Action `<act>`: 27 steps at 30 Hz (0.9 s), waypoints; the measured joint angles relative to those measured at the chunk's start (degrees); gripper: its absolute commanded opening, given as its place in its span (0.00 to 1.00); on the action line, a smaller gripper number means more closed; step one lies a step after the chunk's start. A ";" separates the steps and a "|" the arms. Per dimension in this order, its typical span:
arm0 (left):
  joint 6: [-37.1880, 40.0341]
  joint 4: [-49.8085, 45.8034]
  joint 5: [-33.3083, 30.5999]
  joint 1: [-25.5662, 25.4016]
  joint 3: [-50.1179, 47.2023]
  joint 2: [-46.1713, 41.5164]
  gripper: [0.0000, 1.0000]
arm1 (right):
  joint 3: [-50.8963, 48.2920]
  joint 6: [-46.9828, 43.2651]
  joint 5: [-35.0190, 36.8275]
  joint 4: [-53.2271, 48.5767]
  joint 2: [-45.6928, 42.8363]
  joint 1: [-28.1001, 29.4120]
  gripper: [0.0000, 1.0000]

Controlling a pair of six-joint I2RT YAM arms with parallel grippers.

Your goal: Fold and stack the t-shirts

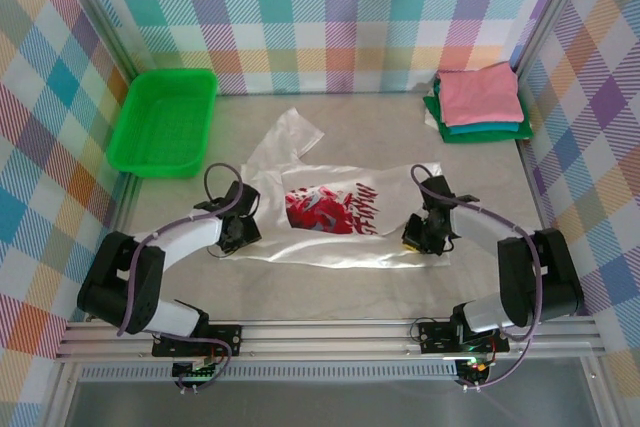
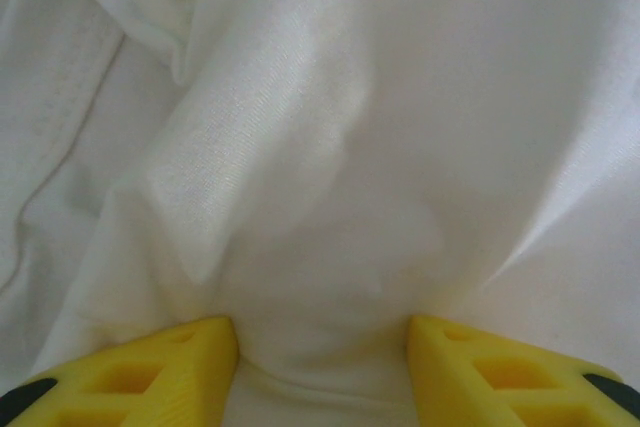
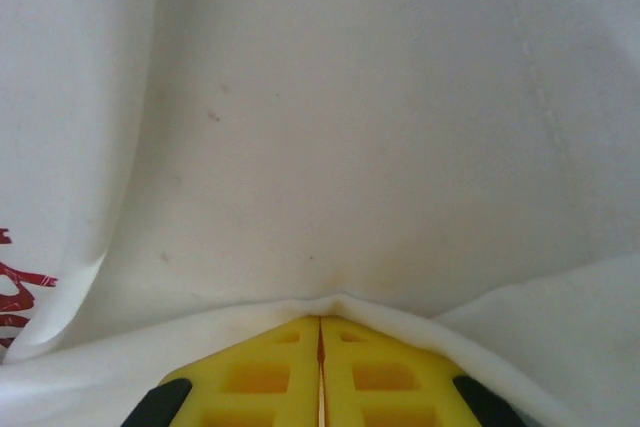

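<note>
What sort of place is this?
Probably a lab test cell: plaid backdrop walls, an aluminium frame rail with left arm and right arm bolted on, white t-shirt laid out.

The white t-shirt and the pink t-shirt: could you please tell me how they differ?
The white t-shirt lies spread out and creased; the pink t-shirt is folded square. The white t-shirt bears a red print; the pink t-shirt looks plain. The white t-shirt lies on the table; the pink t-shirt tops a folded stack. Both are soft cloth.
</note>
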 measured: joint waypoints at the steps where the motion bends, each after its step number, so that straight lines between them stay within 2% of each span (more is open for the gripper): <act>1: -0.09 -0.85 0.52 0.00 0.07 -0.35 0.52 | 0.00 0.20 0.02 -0.24 -0.04 0.00 0.16; 5: 1.33 -8.59 1.62 0.02 5.27 -0.24 0.52 | 3.13 0.44 0.55 -3.93 0.20 0.00 0.22; 8: 5.29 -13.44 1.62 1.03 19.67 3.32 0.54 | 10.47 0.11 1.27 -6.73 0.87 0.00 0.26; 9: 7.02 -13.14 1.44 1.36 25.97 5.35 0.60 | 13.22 -0.24 1.36 -6.58 1.27 0.00 0.27; 10: 9.20 -14.56 0.98 1.88 32.94 8.26 0.62 | 17.70 -0.96 1.75 -7.21 2.54 -0.02 0.28; 15: 19.30 -16.41 -2.80 3.58 71.38 29.88 0.64 | 32.17 -5.22 1.97 -3.08 9.40 -1.42 0.33; 19: 25.57 -21.29 -3.89 4.31 101.00 51.74 0.65 | 36.02 -7.72 1.11 0.46 14.10 -4.92 0.35; 20: 26.67 -21.81 -3.89 4.42 105.66 55.89 0.67 | 36.41 -8.26 0.92 1.09 15.10 -5.57 0.35; 22: 28.98 -22.47 -3.82 4.66 110.86 62.49 0.72 | 36.68 -9.22 0.50 2.40 16.83 -6.86 0.35; 24: 30.71 -22.23 -3.56 4.98 111.25 66.18 0.74 | 36.68 -10.03 -0.42 3.02 18.05 -7.58 0.37; 25: 31.34 -22.10 -3.13 5.18 111.25 67.60 0.78 | 36.68 -10.47 -1.14 3.39 18.58 -7.65 0.38; 27: 32.09 -20.46 -2.01 5.68 111.25 70.05 0.79 | 36.65 -11.13 -2.86 4.00 19.06 -7.56 0.38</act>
